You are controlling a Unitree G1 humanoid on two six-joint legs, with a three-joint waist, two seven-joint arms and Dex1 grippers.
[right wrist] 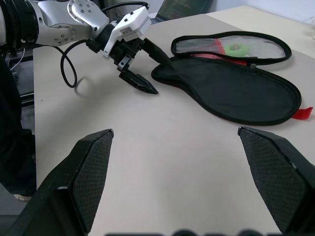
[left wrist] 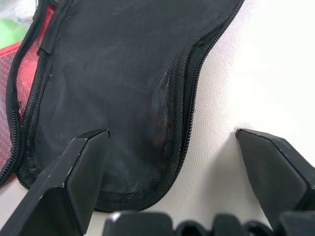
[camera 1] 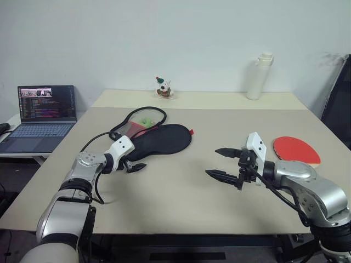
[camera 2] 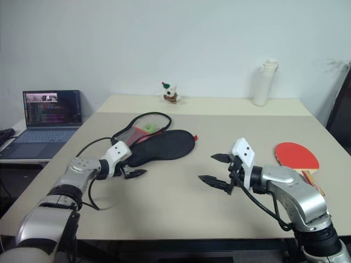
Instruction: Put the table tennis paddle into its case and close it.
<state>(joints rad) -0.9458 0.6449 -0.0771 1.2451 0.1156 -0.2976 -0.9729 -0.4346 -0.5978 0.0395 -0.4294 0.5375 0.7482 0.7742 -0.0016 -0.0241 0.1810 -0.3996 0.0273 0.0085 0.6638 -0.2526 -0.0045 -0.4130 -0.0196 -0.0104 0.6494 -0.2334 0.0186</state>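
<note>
The case [camera 1: 164,138] lies unzipped on the table, left of centre. Its black half is on top, and the red mesh half [right wrist: 221,46] is spread open behind it with a green object inside. My left gripper [camera 1: 134,163] is open at the case's narrow end [left wrist: 113,73]. One finger [left wrist: 74,172] is over the black fabric and the other is over bare table. The table tennis paddle [camera 1: 296,149] lies red face up at the table's right, behind my right arm. My right gripper [camera 1: 212,162] hangs open above the middle of the table, holding nothing.
A laptop [camera 1: 44,115] stands open on a side table to the left. A white bottle [camera 1: 259,76] and a small toy figure [camera 1: 163,87] stand along the far edge of the table [camera 1: 181,203]. A black cable [right wrist: 74,73] loops off my left wrist.
</note>
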